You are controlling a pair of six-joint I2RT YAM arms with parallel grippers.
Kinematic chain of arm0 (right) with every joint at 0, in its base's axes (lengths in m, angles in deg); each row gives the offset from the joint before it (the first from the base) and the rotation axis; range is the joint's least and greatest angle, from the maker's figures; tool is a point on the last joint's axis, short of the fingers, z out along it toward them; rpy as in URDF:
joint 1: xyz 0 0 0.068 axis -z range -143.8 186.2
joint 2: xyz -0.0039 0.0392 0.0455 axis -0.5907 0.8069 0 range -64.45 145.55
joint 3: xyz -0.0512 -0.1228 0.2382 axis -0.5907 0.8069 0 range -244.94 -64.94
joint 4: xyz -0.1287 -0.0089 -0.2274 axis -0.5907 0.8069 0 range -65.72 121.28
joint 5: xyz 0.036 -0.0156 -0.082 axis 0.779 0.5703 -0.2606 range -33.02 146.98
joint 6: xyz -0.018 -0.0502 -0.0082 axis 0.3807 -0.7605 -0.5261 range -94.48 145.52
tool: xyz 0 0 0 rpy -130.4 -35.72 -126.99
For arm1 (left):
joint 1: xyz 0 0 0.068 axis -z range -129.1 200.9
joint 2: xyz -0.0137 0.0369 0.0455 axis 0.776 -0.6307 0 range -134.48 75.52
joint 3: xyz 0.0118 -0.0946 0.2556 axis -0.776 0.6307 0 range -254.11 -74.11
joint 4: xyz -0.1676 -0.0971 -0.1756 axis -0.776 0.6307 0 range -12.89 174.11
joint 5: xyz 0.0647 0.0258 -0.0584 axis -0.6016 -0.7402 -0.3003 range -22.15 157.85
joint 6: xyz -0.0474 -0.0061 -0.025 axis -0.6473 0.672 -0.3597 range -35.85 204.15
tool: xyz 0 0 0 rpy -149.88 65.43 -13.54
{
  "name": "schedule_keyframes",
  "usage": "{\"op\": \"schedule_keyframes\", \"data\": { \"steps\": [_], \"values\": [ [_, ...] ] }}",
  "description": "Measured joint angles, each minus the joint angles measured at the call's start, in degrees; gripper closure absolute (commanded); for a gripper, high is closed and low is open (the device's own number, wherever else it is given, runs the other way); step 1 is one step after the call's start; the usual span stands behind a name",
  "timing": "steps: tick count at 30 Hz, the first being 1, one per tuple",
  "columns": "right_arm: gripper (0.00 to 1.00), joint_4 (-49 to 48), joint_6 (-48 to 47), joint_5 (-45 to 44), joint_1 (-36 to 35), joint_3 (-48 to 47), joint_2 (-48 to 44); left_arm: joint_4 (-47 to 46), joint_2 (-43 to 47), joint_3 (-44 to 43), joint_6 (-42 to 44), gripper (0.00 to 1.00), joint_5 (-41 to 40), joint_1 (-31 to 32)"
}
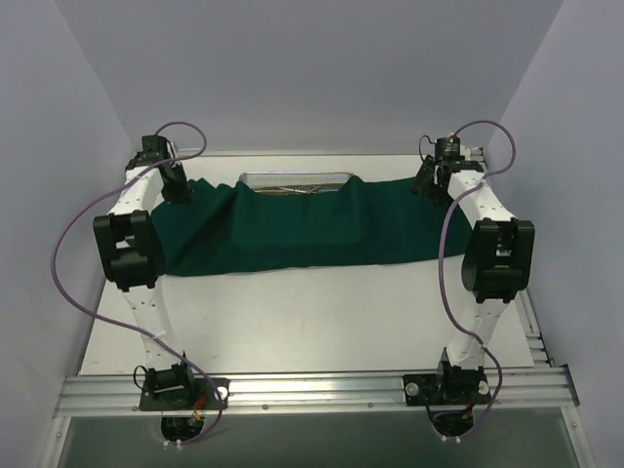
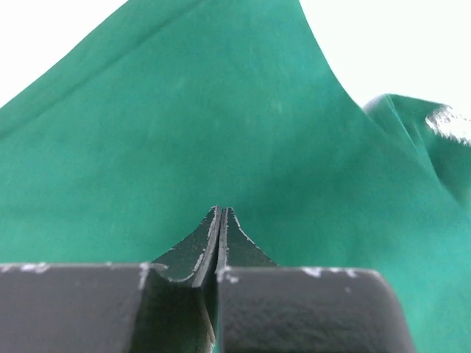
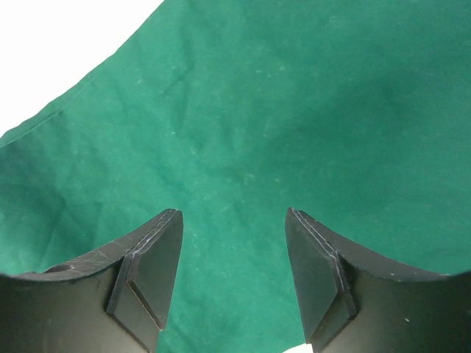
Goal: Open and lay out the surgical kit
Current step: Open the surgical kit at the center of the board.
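Observation:
The dark green drape lies spread across the far half of the table. It still covers most of the silver wire-mesh tray, whose far rim shows with some steel instruments inside. My left gripper is at the drape's far left corner. In the left wrist view it is shut just over the cloth, with nothing visible between the fingers. My right gripper is at the far right end of the drape. In the right wrist view it is open and empty above the cloth.
White table surface lies between the drape's near edge and the arm bases. Grey enclosure walls stand close on the left, right and back. Purple cables loop beside both arms. A fold of the drape shows at the right of the left wrist view.

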Motion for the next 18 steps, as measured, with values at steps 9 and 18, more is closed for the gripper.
{"op": "schedule_keyframes", "data": {
  "steps": [9,18],
  "values": [
    [0.43,-1.9,-0.2,3.2,0.0,-0.1,2.3,6.4,-19.4,-20.5,-0.9,0.98,5.8,-1.3],
    [0.41,-1.8,-0.3,3.8,0.0,-2.9,6.8,15.6,-25.4,-32.0,-6.7,0.98,4.1,-5.0]
  ]
}}
